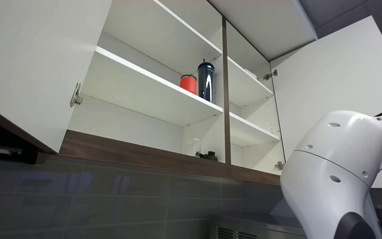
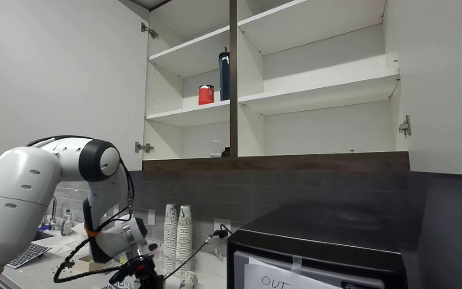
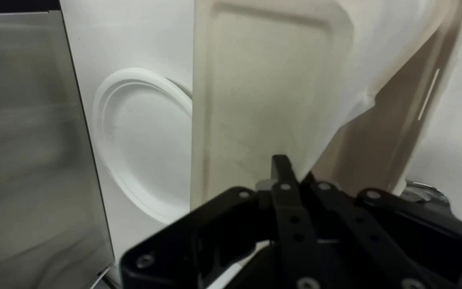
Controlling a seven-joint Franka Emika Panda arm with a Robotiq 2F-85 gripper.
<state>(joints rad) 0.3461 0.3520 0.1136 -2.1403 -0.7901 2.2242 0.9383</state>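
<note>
One claw (image 3: pixel 296 171) seems clenched on the takeout container (image 3: pixel 271 100), a white plate (image 3: pixel 146 140) at nine o'clock. Likely grasping; moving calls for steadiness.

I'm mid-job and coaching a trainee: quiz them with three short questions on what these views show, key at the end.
1. Fill in: in the wrist view, the beige takeout container hides part of a white ____.
2. True or false: the gripper has its jaws close together at the container's edge.
3. How many upright stacks of paper cups show in an exterior view? A) one B) two C) three

Key: 1. plate; 2. true; 3. B.
</note>
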